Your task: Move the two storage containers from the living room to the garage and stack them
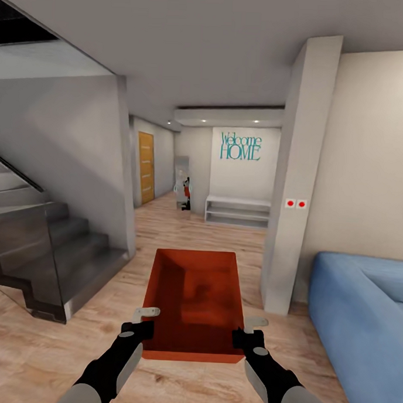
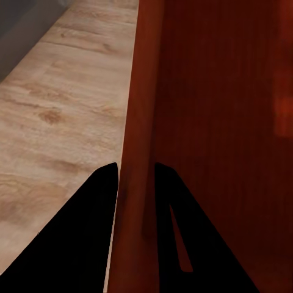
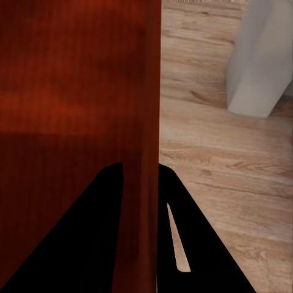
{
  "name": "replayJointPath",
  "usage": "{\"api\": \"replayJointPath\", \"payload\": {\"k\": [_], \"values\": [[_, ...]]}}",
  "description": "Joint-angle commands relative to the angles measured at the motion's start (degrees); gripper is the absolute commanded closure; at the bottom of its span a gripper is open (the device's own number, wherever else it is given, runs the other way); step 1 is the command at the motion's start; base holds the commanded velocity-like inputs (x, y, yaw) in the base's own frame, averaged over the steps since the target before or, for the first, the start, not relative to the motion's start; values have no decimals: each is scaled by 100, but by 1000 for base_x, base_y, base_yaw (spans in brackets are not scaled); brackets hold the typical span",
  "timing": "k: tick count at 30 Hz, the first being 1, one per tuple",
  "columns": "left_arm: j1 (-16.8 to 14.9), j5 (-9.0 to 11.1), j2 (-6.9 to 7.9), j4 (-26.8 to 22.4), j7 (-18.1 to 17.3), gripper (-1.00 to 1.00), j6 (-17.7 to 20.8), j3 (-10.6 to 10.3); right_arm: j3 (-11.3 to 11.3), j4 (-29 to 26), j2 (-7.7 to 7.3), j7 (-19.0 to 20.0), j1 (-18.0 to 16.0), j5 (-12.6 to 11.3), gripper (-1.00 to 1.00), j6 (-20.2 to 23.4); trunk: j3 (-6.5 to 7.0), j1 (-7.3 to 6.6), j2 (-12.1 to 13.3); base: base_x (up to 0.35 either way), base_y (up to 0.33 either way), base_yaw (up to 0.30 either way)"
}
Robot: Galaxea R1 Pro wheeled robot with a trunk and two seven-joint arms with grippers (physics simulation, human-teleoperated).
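Observation:
One red-orange open-top storage container [image 1: 194, 301] hangs level in front of me above the light wood-plank floor [image 1: 182, 236], held at its near corners by both arms. My left gripper [image 1: 144, 322] is shut on the container's left wall [image 2: 137, 122], one finger inside and one outside. My right gripper [image 1: 245, 332] is shut on the right wall [image 3: 149, 91] in the same way. In both wrist views the smooth red inside [image 2: 226, 122] [image 3: 73, 91] looks empty, and floor planks show past the rim.
A dark staircase [image 1: 58, 260] with a glass rail stands at the left. A white pillar [image 1: 293, 188] and a blue sofa [image 1: 361, 314] are at the right. A wood-floored hallway runs ahead to a white low shelf [image 1: 237, 210] and an orange door [image 1: 146, 167].

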Motion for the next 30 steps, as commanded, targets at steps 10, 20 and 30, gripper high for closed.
{"api": "replayJointPath", "payload": {"k": [10,20,30], "values": [[-1,-10,181,-4,266,100,47,215,-40,-23,-2,-6,-11,-15,100,13,-9,4,-7,326,0,0],[-1,-8,186,0,266,100,47,222,-40,-25,-1,-6,-11,-15,100,-11,-9,4,-7,326,0,0],[-1,-7,188,0,266,100,47,239,-40,-25,-1,-4,-11,-15,100,-21,-9,4,-7,326,0,0]]}}
